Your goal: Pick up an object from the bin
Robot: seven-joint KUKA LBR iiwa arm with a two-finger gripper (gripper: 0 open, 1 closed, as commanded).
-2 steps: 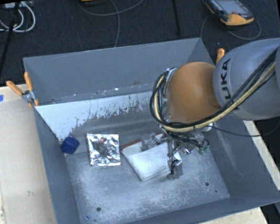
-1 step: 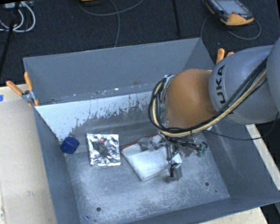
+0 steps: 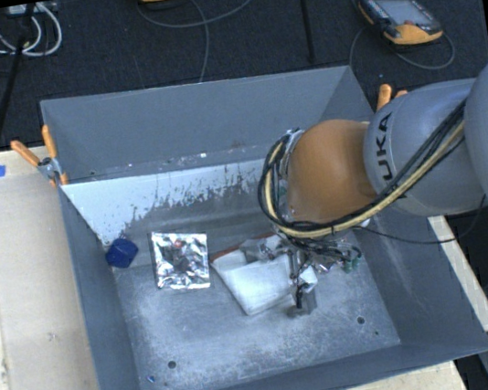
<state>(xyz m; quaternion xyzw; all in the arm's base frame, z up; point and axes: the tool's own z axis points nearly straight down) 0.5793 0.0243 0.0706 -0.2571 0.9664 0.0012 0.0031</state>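
counting: one white pad [image 3: 252,287]; one foil packet [image 3: 182,259]; one blue cube [image 3: 121,252]

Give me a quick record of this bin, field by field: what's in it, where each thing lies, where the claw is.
bin: grey metal
blue piece: small, at the left wall
foil packet: crinkled silver, right of the blue piece
white pad: flat, mid-bin, beside the foil packet
claw: down at the white pad's right edge

The arm [image 3: 333,174] hangs over a white pad [image 3: 250,288], a foil packet [image 3: 182,259] and blue cube [image 3: 122,252] lying further left
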